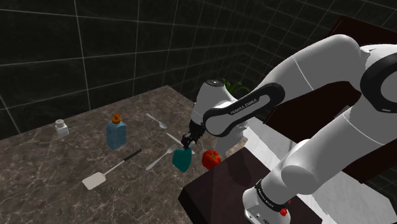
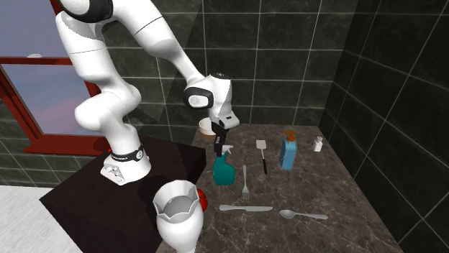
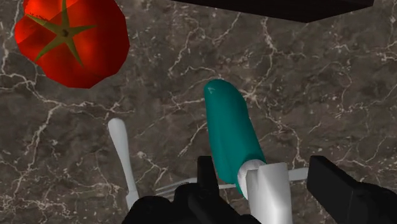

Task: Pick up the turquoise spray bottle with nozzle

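At centre frame in the shoulder view, the claw (image 1: 189, 141) hangs directly over the turquoise spray bottle (image 1: 182, 160). The bottle sits on the dark marbled worktop (image 1: 51, 159) close to its near edge, with a tomato (image 1: 211, 158) near it to the right. The arm comes in from above, presumably because the nozzle head offers the narrowest hold. Finger spacing is not legible in this view.

Second exterior view: the bottle (image 2: 224, 172) stands upright at centre frame, its white nozzle (image 2: 228, 150) level with the claw (image 2: 219, 146). The base rests on the worktop, so the bottle is not yet lifted. A fork (image 2: 245, 184) lies just to its right.

Wrist view: the two fingers (image 3: 205, 173) stand apart on either side of the nozzle (image 3: 270, 191), with a gap visible on each side. The claw (image 3: 261, 167) is therefore spread and grips nothing. Closing on the nozzle is judged to be the next step.
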`<state>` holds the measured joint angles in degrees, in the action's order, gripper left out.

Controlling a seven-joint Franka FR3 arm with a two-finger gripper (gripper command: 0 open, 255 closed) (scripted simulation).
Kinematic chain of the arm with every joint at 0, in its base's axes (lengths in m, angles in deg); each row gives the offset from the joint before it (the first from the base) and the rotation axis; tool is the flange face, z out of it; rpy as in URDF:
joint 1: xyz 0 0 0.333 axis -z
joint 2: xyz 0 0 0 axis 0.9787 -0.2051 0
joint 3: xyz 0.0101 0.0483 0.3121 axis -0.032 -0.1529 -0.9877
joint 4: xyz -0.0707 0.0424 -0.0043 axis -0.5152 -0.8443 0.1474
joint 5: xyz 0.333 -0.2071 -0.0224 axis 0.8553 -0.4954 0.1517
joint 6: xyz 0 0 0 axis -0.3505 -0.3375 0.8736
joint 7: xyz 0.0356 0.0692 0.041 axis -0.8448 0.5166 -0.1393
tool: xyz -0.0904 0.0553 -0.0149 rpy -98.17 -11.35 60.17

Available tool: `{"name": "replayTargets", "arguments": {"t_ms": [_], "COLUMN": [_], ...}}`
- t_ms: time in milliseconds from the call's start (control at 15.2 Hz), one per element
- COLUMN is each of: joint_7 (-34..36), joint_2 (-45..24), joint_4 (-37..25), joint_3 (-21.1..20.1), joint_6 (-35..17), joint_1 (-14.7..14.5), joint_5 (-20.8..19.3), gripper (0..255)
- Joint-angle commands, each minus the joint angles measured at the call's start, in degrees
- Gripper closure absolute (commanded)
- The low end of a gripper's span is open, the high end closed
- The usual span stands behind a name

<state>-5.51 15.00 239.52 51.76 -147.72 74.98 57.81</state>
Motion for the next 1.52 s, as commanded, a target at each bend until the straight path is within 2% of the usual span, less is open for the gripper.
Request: {"name": "replayTargets", "arguments": {"t_ms": [0,528,1452], "joint_7": [0.1,0.0,-2.6], "joint_2": [-0.1,-0.2,10.9], "joint_4": [0.1,0.0,-2.9], "joint_3": [0.0,0.0,1.4], "joint_6": [-0.2,-0.2,13.6], "joint_1": [0.0,0.1,-1.2], "joint_5": [0.0,-0.1,3.3], "gripper": [255,255,255]}}
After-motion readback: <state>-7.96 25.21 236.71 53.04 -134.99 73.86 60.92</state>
